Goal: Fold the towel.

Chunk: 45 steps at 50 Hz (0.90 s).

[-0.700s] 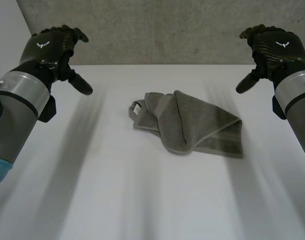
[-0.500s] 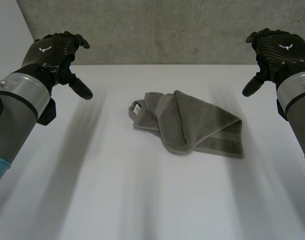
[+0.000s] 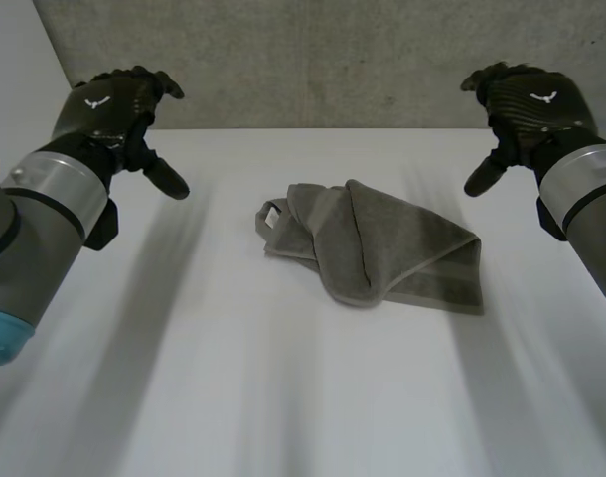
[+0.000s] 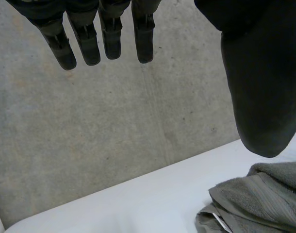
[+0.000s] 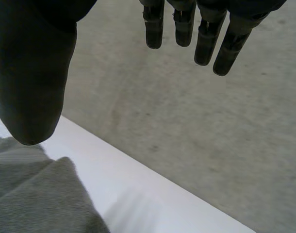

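Note:
A grey-green towel [image 3: 378, 246] lies crumpled in a loose heap at the middle of the white table [image 3: 233, 378], a small white label at its left end. My left hand [image 3: 109, 109] hovers above the table's far left, well clear of the towel, fingers straight and thumb out, holding nothing. My right hand [image 3: 527, 104] hovers at the far right, likewise open and empty. In the left wrist view the towel's labelled end [image 4: 254, 201] lies below the thumb [image 4: 264, 77]. In the right wrist view a towel edge [image 5: 39, 199] lies below the thumb [image 5: 34, 73].
A grey concrete wall [image 3: 323, 60] rises straight behind the table's far edge. White tabletop stretches all around the towel, towards the front and on both sides.
Both hands have shifted a little inwards towards the towel; the right hand has moved left after first drifting right. The towel has not moved.

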Motion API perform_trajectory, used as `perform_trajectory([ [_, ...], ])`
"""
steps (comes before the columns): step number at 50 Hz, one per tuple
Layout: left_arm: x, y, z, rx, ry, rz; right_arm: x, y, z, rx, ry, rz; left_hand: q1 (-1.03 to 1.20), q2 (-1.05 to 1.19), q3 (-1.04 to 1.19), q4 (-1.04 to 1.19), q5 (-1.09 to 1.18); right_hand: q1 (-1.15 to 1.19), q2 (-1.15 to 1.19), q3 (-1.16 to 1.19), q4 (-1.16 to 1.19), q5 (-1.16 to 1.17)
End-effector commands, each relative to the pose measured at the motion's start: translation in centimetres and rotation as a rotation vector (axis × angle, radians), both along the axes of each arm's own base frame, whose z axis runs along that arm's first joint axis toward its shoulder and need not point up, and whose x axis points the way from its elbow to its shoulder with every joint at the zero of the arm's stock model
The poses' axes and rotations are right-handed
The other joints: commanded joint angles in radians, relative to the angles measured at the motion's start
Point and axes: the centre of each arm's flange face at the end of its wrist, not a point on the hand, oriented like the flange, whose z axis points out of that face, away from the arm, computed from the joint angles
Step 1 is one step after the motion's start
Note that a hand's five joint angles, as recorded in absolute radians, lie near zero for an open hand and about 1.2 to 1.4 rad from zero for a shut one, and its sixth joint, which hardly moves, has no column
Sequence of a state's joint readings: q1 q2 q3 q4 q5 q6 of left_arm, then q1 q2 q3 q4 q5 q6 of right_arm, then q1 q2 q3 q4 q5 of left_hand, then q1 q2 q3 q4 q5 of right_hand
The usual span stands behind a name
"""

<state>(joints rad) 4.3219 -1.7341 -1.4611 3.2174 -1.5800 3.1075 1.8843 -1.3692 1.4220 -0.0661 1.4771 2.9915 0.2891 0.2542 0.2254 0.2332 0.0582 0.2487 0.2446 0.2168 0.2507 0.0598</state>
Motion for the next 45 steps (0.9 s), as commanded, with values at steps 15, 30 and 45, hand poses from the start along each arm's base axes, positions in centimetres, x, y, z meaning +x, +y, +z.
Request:
perform_trajectory([
  [15,-3.7,-1.0,-6.1,0.098,-0.045,-0.14,2.4,-7.0,-11.5,0.202,0.039,0.177,-0.093,-0.058,-0.051,-0.059,-0.037,-0.074,-0.07,-0.042,-0.076,-0.06],
  [30,-3.6,-0.5,-5.4,0.084,-0.039,-0.143,6.3,-10.0,-16.7,0.25,0.024,0.239,-0.093,-0.058,-0.051,-0.059,-0.037,0.098,0.102,-0.042,-0.076,0.112],
  [45,-3.5,-0.6,-5.5,0.084,-0.039,-0.14,7.1,-10.3,-19.5,0.336,0.022,0.264,-0.093,-0.058,-0.051,-0.059,-0.037,0.991,0.995,-0.042,-0.076,1.005],
])
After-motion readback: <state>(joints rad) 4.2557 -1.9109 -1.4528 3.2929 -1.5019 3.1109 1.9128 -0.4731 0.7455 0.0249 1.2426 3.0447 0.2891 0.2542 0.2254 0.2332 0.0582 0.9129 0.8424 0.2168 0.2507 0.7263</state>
